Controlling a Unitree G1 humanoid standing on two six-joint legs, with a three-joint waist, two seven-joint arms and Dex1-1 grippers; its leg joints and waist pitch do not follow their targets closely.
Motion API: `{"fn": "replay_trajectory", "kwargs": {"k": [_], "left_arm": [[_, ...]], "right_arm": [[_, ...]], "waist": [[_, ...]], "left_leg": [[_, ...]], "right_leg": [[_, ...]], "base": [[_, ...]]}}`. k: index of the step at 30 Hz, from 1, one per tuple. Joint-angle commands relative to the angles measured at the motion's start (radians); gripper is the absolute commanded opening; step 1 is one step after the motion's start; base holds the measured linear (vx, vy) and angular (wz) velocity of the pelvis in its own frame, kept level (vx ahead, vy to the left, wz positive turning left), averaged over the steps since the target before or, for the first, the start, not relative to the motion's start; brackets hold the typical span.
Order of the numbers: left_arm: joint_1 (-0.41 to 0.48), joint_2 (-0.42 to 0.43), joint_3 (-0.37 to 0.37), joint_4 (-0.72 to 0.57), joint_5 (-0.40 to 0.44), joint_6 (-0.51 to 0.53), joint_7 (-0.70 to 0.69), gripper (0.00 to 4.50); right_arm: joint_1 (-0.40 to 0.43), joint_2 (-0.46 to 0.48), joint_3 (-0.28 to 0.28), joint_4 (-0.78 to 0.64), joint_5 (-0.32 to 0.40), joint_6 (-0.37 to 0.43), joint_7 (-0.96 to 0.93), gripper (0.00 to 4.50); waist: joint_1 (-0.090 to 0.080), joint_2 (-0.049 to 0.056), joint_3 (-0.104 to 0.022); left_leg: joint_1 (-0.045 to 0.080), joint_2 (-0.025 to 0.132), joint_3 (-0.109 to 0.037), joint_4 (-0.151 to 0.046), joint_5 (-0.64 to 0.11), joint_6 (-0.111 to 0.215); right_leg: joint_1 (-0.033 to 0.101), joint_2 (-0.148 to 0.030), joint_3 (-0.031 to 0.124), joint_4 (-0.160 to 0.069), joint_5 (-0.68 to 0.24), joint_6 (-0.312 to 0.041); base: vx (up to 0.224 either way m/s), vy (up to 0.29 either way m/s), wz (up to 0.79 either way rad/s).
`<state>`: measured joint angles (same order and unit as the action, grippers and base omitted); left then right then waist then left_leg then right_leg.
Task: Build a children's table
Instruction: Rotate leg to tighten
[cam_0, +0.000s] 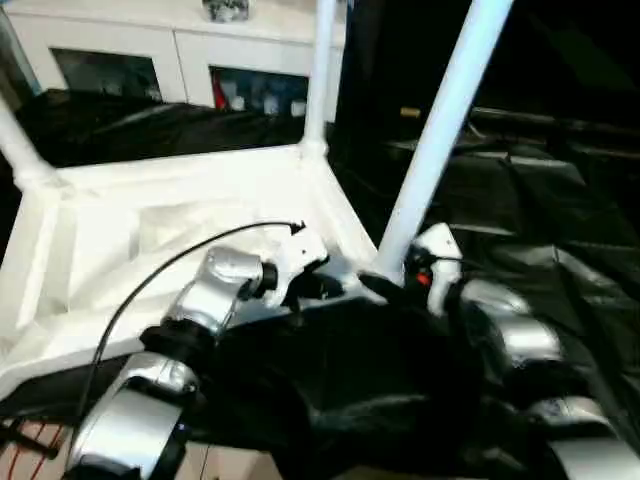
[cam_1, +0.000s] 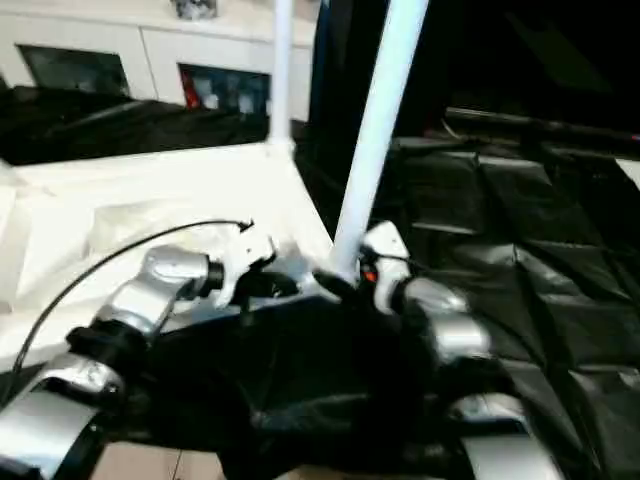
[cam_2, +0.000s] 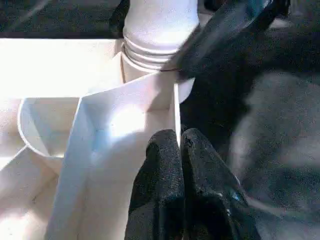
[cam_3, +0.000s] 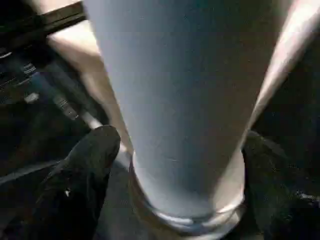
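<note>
The children's table's white tabletop (cam_0: 150, 200) lies underside up on the black-draped work table (cam_0: 560, 200), its ribs showing. White tube legs stand in its corner sockets: one at the near right corner (cam_0: 440, 130), one at the far corner (cam_0: 320, 70) and one at the left (cam_0: 15, 140). My right gripper (cam_3: 182, 160) is open at the base of the near right leg (cam_3: 185, 100), one black finger (cam_3: 90, 160) on each side with a little gap. My left gripper (cam_2: 180, 150) is shut, its tips against the tabletop's thin rim wall (cam_2: 176, 110) beside that socket.
A white cabinet (cam_0: 150, 40) with glass doors stands behind the work table. A black cable (cam_0: 150, 290) loops over my left forearm. Crumpled black drape covers the table to the right of the tabletop and in front of it.
</note>
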<state>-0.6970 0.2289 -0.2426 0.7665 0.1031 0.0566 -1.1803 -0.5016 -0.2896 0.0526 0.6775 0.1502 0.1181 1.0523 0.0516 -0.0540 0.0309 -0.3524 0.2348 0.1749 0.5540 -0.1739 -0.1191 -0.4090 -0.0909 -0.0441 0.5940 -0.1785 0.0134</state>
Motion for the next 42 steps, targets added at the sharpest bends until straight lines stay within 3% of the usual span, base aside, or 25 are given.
{"fn": "replay_trajectory", "kwargs": {"k": [1, 7, 14, 17, 23, 24, 26, 29, 33, 36, 42], "left_arm": [[-0.020, -0.029, -0.037, 0.035, 0.013, -0.023, 0.020, 0.00], [-0.039, -0.010, -0.029, 0.061, 0.021, -0.040, -0.004, 0.00], [-0.046, -0.006, -0.034, 0.078, 0.013, -0.056, -0.014, 0.00], [-0.043, -0.015, -0.029, 0.078, 0.013, -0.048, 0.009, 0.00], [-0.045, -0.043, -0.017, 0.080, 0.016, -0.024, 0.084, 0.00], [-0.045, -0.066, -0.014, 0.079, 0.017, -0.007, 0.125, 0.00], [-0.045, -0.080, -0.013, 0.080, 0.018, 0.001, 0.149, 0.00], [-0.040, -0.123, -0.014, 0.076, 0.026, 0.023, 0.203, 0.00], [-0.028, -0.160, -0.022, 0.037, 0.025, 0.037, 0.225, 0.00], [-0.023, -0.167, -0.027, 0.024, 0.021, 0.042, 0.230, 0.00], [-0.029, -0.143, -0.028, 0.043, 0.030, 0.011, 0.222, 0.00]], "right_arm": [[0.019, 0.046, 0.136, -0.070, 0.031, 0.026, 0.176, 3.50], [0.051, 0.009, 0.167, -0.135, 0.035, 0.083, 0.263, 3.12], [0.058, 0.006, 0.160, -0.154, 0.037, 0.105, 0.256, 2.80], [0.040, 0.038, 0.117, -0.114, 0.025, 0.075, 0.161, 2.74], [-0.013, 0.094, 0.067, -0.001, -0.036, 0.057, -0.067, 2.71], [-0.060, 0.136, 0.025, 0.101, -0.062, 0.053, -0.261, 2.71], [-0.083, 0.159, 0.002, 0.152, -0.070, 0.043, -0.357, 2.70], [-0.125, 0.224, -0.045, 0.242, -0.068, 0.041, -0.532, 2.70], [-0.155, 0.265, -0.041, 0.295, -0.098, 0.021, -0.638, 2.70], [-0.168, 0.276, -0.050, 0.318, -0.090, 0.004, -0.632, 3.40], [-0.179, 0.260, -0.030, 0.319, -0.096, -0.071, -0.546, 3.74]], "waist": [[0.004, -0.004, -0.046], [0.023, -0.002, -0.043], [0.032, -0.003, -0.046], [0.032, -0.002, -0.046], [0.014, 0.000, -0.040], [0.003, -0.001, -0.039], [-0.015, 0.001, -0.038], [-0.022, 0.000, -0.040], [-0.020, 0.003, -0.044], [-0.019, 0.004, -0.045], [-0.015, 0.005, -0.048]], "left_leg": [[-0.003, -0.008, 0.020, -0.053, -0.228, 0.091], [0.003, -0.004, 0.019, -0.058, -0.279, 0.051], [0.000, -0.006, 0.018, -0.057, -0.247, 0.044], [0.001, -0.006, 0.018, -0.057, -0.249, 0.043], [0.002, -0.009, 0.010, -0.066, -0.326, 0.011], [0.001, -0.010, 0.009, -0.065, -0.335, 0.004], [-0.002, -0.013, 0.003, -0.068, -0.355, -0.014], [0.000, -0.013, 0.005, -0.066, -0.350, -0.007], [0.002, -0.011, 0.009, -0.064, -0.341, 0.000], [-0.003, -0.011, 0.011, -0.064, -0.315, 0.008], [-0.003, -0.011, 0.015, -0.060, -0.279, 0.027]], "right_leg": [[0.050, -0.025, 0.022, -0.066, -0.169, -0.240], [0.044, -0.029, 0.023, -0.075, -0.284, -0.204], [0.046, -0.029, 0.023, -0.069, -0.242, -0.204], [0.046, -0.029, 0.023, -0.069, -0.237, -0.207], [0.039, -0.031, 0.020, -0.084, -0.395, -0.164], [0.035, -0.032, 0.021, -0.084, -0.416, -0.162], [0.035, -0.033, 0.016, -0.091, -0.482, -0.137], [0.031, -0.031, 0.019, -0.091, -0.450, -0.144], [0.031, -0.027, 0.022, -0.085, -0.369, -0.170], [0.037, -0.025, 0.022, -0.078, -0.296, -0.185], [0.042, -0.025, 0.023, -0.071, -0.216, -0.211]], "base": [[0.000, 0.000, 0.00], [0.000, 0.000, 0.00], [0.000, 0.000, 0.00], [0.000, 0.000, 0.00], [0.000, 0.000, 0.00], [0.000, 0.000, 0.00], [0.000, 0.000, 0.00], [0.000, 0.000, 0.00], [0.000, 0.000, 0.00], [0.000, 0.000, 0.00], [0.000, 0.000, 0.00]]}}
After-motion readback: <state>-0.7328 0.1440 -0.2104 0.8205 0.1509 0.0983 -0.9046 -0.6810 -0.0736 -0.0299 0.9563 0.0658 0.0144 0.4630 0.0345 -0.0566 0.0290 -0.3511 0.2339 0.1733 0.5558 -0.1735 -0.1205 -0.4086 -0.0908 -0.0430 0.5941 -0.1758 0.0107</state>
